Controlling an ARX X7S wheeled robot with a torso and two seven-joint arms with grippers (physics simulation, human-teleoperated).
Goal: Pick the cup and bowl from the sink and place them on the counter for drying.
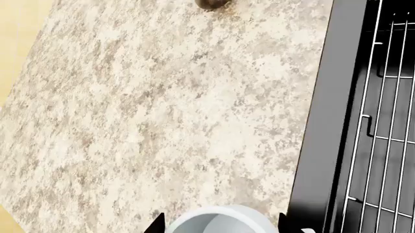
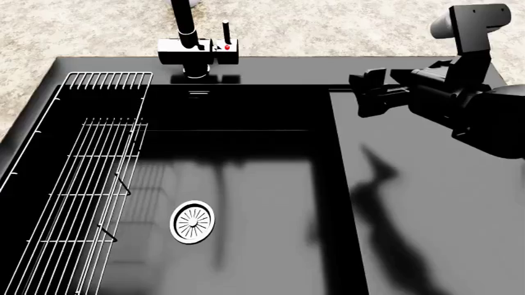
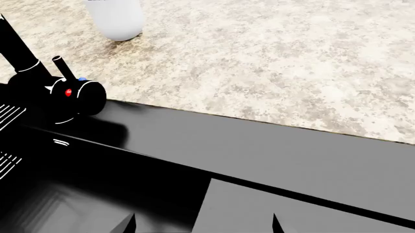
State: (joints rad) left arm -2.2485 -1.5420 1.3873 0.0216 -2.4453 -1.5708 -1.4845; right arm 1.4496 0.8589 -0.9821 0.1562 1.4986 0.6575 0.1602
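Note:
The white cup sits between the fingers of my left gripper, over the beige counter just beside the sink's black rim. The jaws press against the cup's sides. I cannot tell whether the cup rests on the stone. The left arm is out of the head view. My right gripper is open and empty, and hovers over the back of the black drainboard. The sink basin holds only its chrome drain. The bowl is not in any view.
A white wire rack lies along the basin's left side. The black faucet stands behind the basin. A white rounded object stands on the counter behind the faucet. A small dark thing lies further along the counter.

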